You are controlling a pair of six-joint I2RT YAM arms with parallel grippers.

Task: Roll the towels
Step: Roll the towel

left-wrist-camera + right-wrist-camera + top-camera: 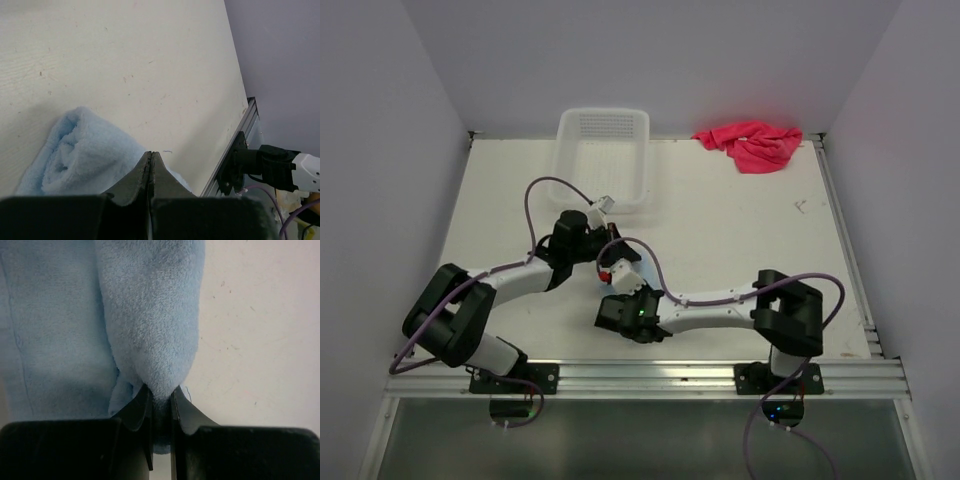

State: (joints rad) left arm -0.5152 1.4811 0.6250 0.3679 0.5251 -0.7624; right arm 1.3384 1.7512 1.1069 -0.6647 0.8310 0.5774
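Right gripper [160, 392] clamped on rolled fold of light blue cloth towel [150, 315], bare cream table [255, 340] open to its right, left gripper [151, 156] shut just beside the roll, bright pink-red cloth towel [750, 145] crumpled far beyond, at back edge.

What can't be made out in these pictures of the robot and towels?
- Left wrist view: the blue towel is partly hidden behind the shut left gripper; whether it pinches cloth is unclear.
- Right wrist view: the towel runs off the top and left edges; the right gripper hides the pinched tip.
- Top view: the arms cover the blue towel; the pink towel is too small for detail.
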